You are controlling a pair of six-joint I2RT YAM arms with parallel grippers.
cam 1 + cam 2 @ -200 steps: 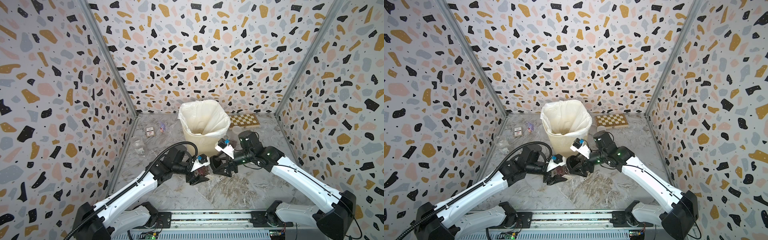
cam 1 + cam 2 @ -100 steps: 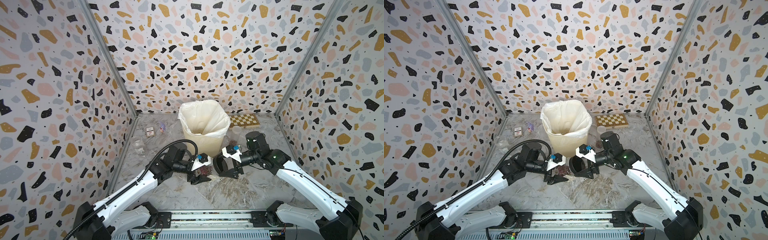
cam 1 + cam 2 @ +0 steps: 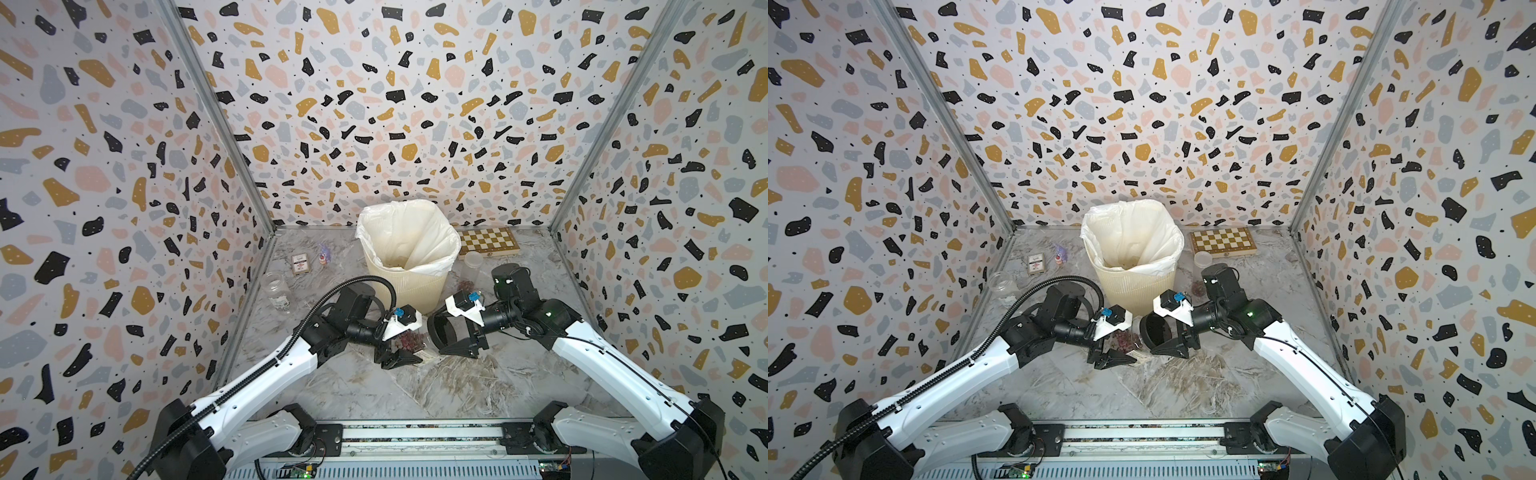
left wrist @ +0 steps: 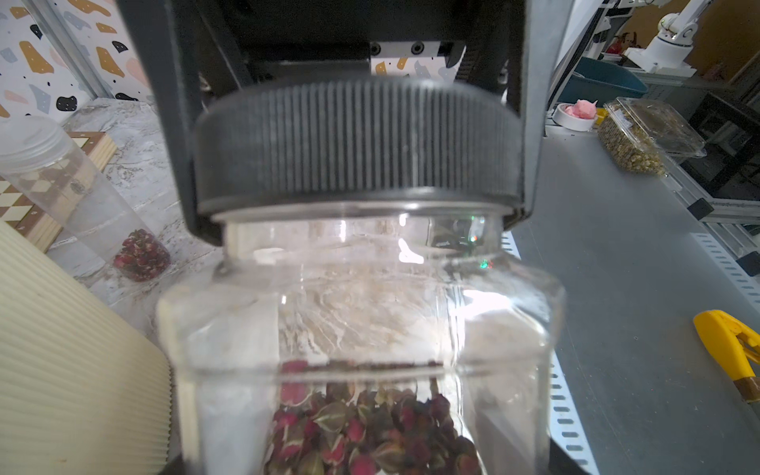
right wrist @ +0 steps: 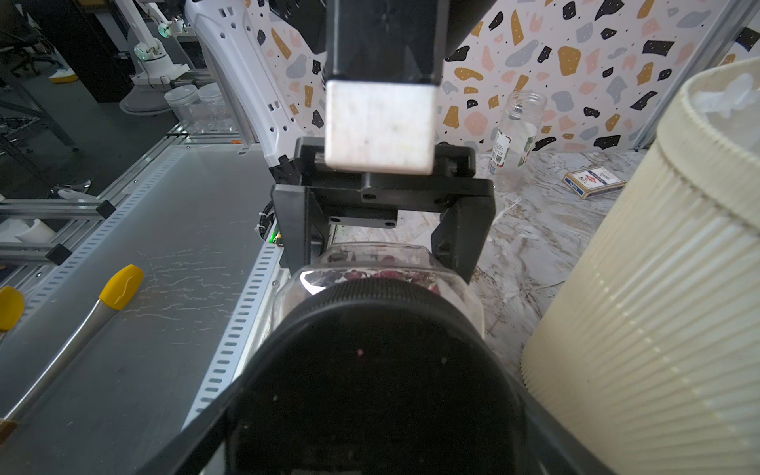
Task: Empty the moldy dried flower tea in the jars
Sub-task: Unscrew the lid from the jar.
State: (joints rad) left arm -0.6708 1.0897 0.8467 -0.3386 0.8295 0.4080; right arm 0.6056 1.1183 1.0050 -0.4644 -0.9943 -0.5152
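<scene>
Terrazzo-print walls close in a marble-look tabletop point(image 3: 374, 399), with a cream ribbed bin point(image 3: 409, 286) standing at the middle of its back edge. Just in front of the bin, near the middle of the surface, a clear jar point(image 4: 362, 312) lies on its side between the two arms. The left gripper point(image 3: 404, 352) is clamped on the jar's body. The right gripper point(image 3: 446, 338) is clamped on the jar's black lid point(image 4: 353, 140), one finger on each side. The lid looks seated on the neck; whether it is loosened I cannot tell. The moldy dried flower tea point(image 4: 370, 436) sits inside this jar, none of it poured out.

By the left edge an open jar point(image 3: 276, 289) stands without a lid and looks empty, so one jar seems done. A lidded jar point(image 3: 473, 266), just beside the bin toward the right edge, has buds at its bottom. Judging from this, two jars remain: the held one needs its lid off and a tip into the bin, then the lidded one.
</scene>
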